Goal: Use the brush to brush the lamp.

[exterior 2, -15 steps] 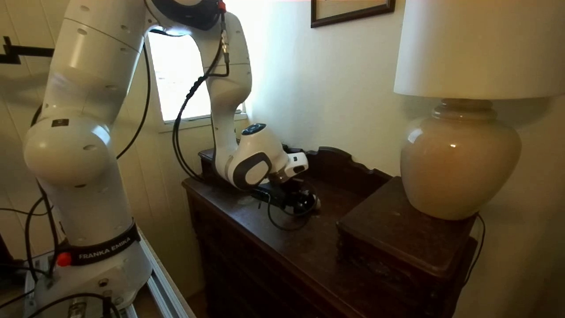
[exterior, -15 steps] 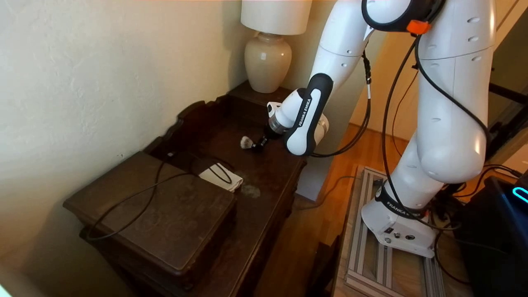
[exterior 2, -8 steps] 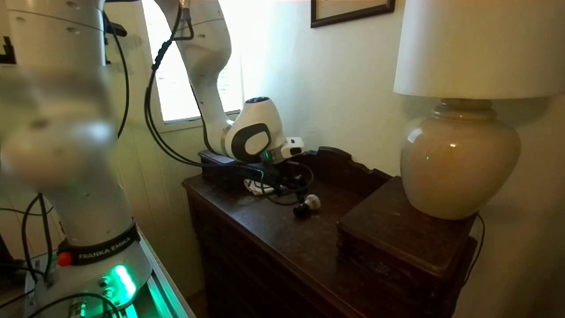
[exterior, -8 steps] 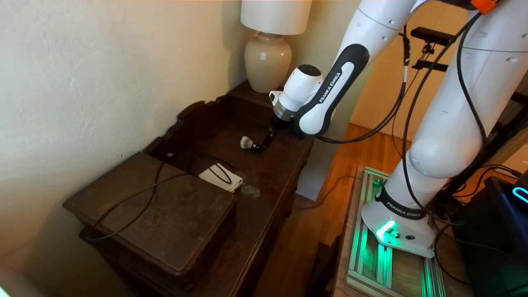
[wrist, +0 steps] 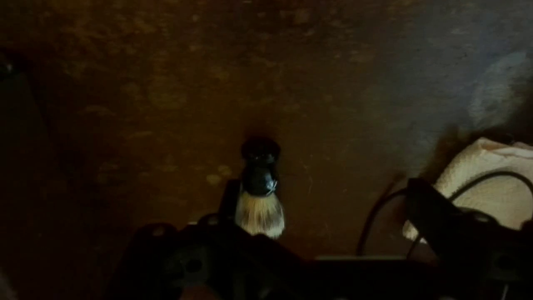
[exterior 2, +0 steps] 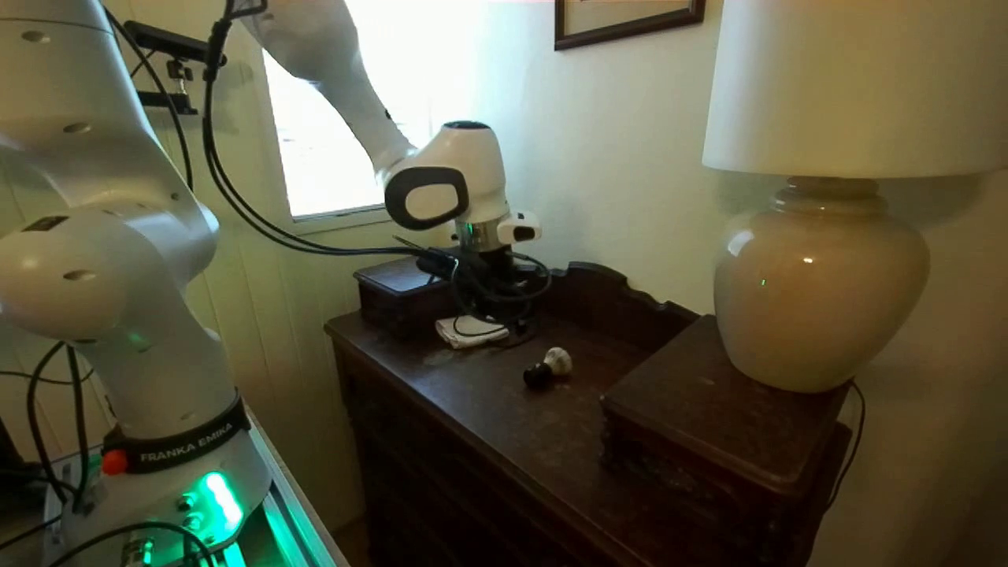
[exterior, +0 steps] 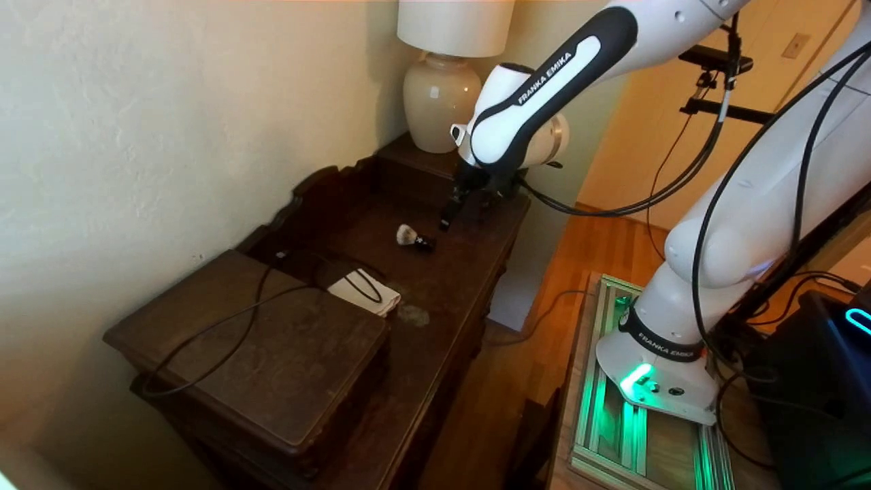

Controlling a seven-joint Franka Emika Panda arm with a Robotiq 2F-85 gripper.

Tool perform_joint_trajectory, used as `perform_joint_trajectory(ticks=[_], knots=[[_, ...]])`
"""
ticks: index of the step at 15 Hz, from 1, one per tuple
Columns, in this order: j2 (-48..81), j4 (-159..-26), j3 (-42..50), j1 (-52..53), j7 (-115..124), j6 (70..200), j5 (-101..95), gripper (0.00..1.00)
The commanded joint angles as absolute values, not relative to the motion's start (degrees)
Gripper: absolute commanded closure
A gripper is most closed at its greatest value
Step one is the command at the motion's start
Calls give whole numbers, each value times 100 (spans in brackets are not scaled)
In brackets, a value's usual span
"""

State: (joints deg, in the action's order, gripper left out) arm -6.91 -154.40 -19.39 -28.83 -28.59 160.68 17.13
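The brush lies on its side on the dark dresser top. It has a black handle and a pale bristle end, and shows in both exterior views (exterior: 415, 239) (exterior 2: 549, 368) and in the wrist view (wrist: 261, 179). The lamp (exterior: 441, 102), with a round cream base and pale shade, stands on the raised end of the dresser; it also shows in an exterior view (exterior 2: 823, 291). My gripper (wrist: 324, 183) is open and empty. In the wrist view its left finger overlaps the bristle end. In an exterior view the gripper (exterior: 449, 219) is above the dresser, apart from the brush.
A folded whitish cloth (exterior: 364, 291) lies on the dresser (exterior: 435, 354) beside a raised box section (exterior: 252, 347). A black cable (exterior: 255, 309) loops over both. A carved backboard (exterior 2: 606, 287) runs along the wall. The lamp stands on another raised section (exterior 2: 724, 409).
My gripper was down at the brush's handle; it has risen and moved away from it. The brush stays where it lay. The light at the robot's base has turned green.
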Motion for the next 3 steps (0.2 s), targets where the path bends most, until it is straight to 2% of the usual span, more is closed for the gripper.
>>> perform_joint_trajectory(ticks=[1, 3], knots=[[-796, -15443, -844, -1892, -2703, 15999, 1424, 0], [-914, -15452, -822, -1885, -2714, 15936, 1421, 0]])
